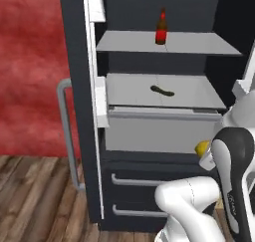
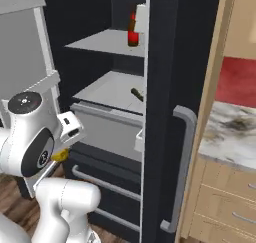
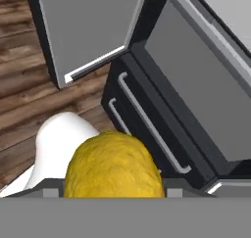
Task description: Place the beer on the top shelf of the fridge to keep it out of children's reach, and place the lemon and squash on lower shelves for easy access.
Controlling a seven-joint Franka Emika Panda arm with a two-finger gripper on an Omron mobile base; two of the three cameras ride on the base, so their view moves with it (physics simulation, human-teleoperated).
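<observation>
Fig. | tool [image 3: 113, 195] held the lemon [image 3: 113, 166] low, before the fridge [image 1: 79, 86] drawers | beer [image 1: 161, 28] on top shelf [image 1: 199, 44], squash [image 1: 162, 90] below | I judged: lift, clear the rail, release gently.

The light is even and flat, with no single source to be told and no glare on any part. The fridge [image 1: 79, 86] has a dim interior: its black walls swallow detail, while the light-grey top shelf [image 1: 199, 44] and the shelf plate below it read clearly against them. Only soft shading lies under the shelves; no hard cast shadows fall on the wooden floor [image 1: 35, 196]. All three pictures are coarse and slightly soft, with jagged edges along the straight rails and handles. In the hand view the lemon [image 3: 113, 166] sits very near the lens, its yellow skin blurred and grainy. Straight lines stay straight toward the edges.
</observation>
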